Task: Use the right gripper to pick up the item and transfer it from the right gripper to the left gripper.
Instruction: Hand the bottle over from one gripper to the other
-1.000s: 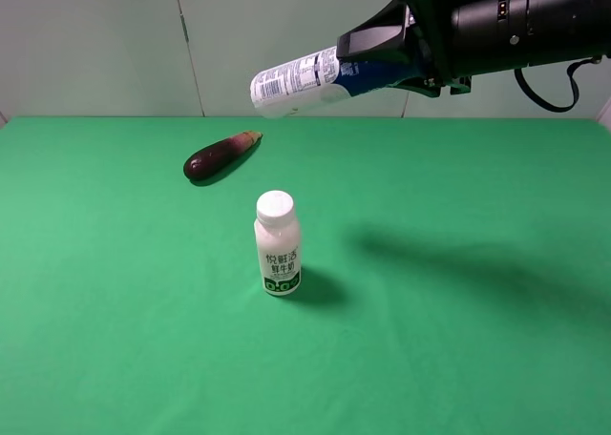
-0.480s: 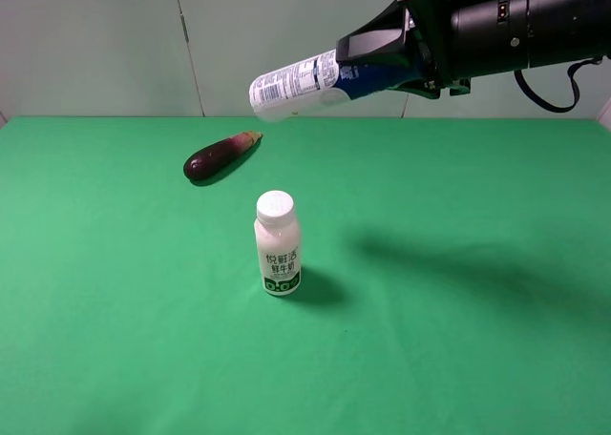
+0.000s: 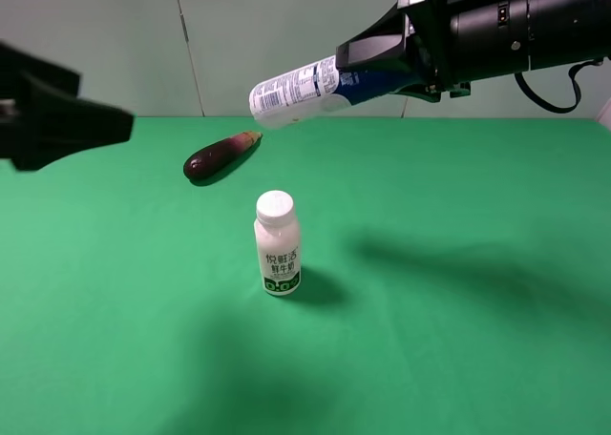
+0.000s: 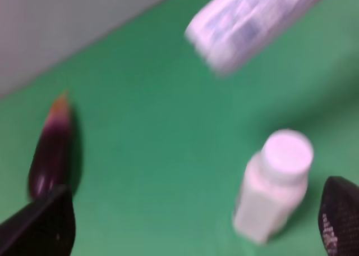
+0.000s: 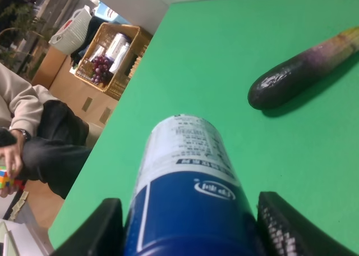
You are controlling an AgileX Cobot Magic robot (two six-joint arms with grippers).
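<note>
Exterior high view: the slim bottle (image 3: 301, 88) is seen held in the air, above and a little beyond the milk bottle (image 3: 277, 244), well clear of the green table (image 3: 477, 359). It is clamped at its blue upper end by the right gripper (image 3: 377, 65). In the right wrist view the two fingers (image 5: 286, 228) are seen pressed against the blue part on either side, and the cap is hidden behind them.

The long axis is laid close to level, tipped slightly down. The white base is pointed away from the right arm, out over the milk bottle toward the far side. That free end is the one on offer.

The left gripper (image 3: 95, 122) is picked out as a dark blur well to the left of the milk bottle, raised off the table and well apart from the slim bottle. In the left wrist view its fingers (image 4: 42, 225) are shown only as two dark tips at opposite edges. They are spread wide with nothing between them, though the picture is smeared, so that spread is judged rather than read sharply.

The eggplant (image 3: 221, 155) is left lying beyond the milk bottle, untouched.

The pick-up is judged done and the handover not yet made. The white labelled length must be met across its axis, short of the right fingers.
</note>
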